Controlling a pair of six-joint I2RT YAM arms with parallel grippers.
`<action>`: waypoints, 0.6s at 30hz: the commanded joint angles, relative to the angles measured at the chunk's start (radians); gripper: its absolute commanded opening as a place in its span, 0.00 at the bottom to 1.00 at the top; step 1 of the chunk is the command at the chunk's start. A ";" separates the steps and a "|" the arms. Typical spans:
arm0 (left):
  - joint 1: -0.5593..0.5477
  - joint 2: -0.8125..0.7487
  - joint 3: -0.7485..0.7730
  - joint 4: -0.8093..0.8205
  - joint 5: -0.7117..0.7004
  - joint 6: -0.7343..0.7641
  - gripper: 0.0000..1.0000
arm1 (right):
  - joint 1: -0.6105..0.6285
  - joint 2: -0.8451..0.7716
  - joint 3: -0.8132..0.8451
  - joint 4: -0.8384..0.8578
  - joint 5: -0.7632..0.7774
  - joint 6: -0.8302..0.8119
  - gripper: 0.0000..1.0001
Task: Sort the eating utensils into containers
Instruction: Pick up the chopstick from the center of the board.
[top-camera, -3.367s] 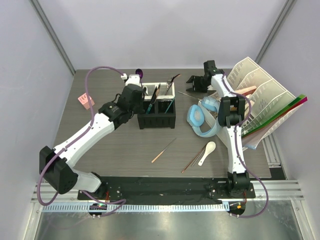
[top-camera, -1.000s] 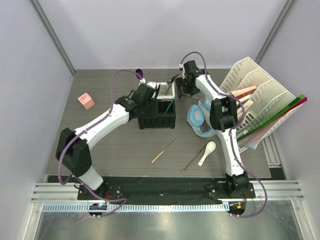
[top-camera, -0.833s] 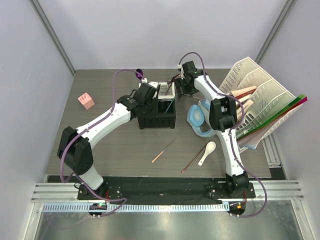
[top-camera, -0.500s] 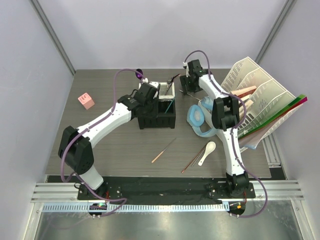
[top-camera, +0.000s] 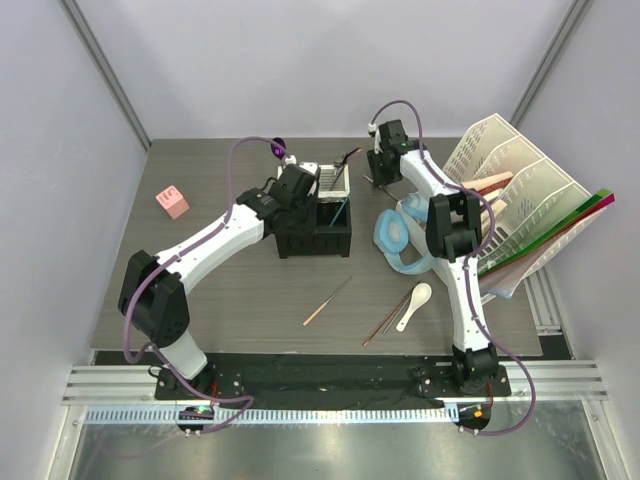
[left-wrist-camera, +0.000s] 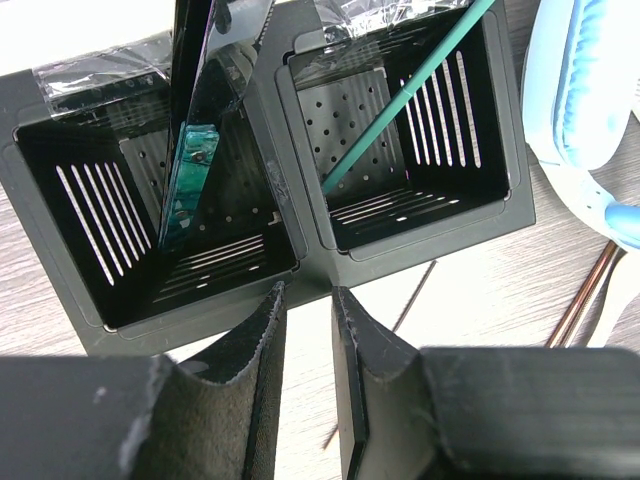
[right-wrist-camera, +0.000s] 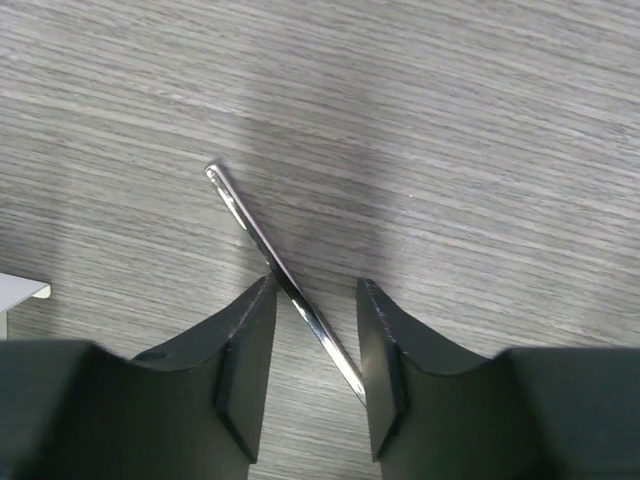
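Note:
The black caddy (top-camera: 316, 228) stands mid-table, with white-rimmed compartments (top-camera: 328, 180) at its back. In the left wrist view a green-patterned piece (left-wrist-camera: 192, 170) leans in its left compartment and a green stick (left-wrist-camera: 400, 110) in its right one. My left gripper (left-wrist-camera: 306, 290) hovers at the caddy's near wall, open by a narrow gap with nothing in it. My right gripper (right-wrist-camera: 315, 287) is low over the table right of the caddy, open, its fingers either side of a thin silver stick (right-wrist-camera: 255, 235) lying slantwise. A copper piece (top-camera: 328, 300), brown chopsticks (top-camera: 388, 315) and a white soup spoon (top-camera: 415, 303) lie near the front.
A light blue ring-shaped thing (top-camera: 396, 236) lies right of the caddy, under the right arm. The big white slotted rack (top-camera: 515, 185) fills the right side. A small pink block (top-camera: 172, 201) sits at the left.
My right gripper has turned but hardly shifted, low over the silver stick, and its jaws have narrowed. The left arm has moved lower and turned a little.

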 joint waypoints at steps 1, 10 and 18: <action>-0.006 0.013 0.036 -0.023 -0.001 -0.004 0.25 | -0.003 0.053 -0.059 -0.077 -0.049 0.013 0.40; -0.006 0.017 0.049 -0.029 -0.008 -0.003 0.24 | -0.002 0.090 -0.019 -0.090 -0.064 0.036 0.01; -0.006 0.010 0.065 -0.035 -0.016 -0.012 0.24 | -0.002 0.061 -0.005 -0.103 -0.089 0.083 0.01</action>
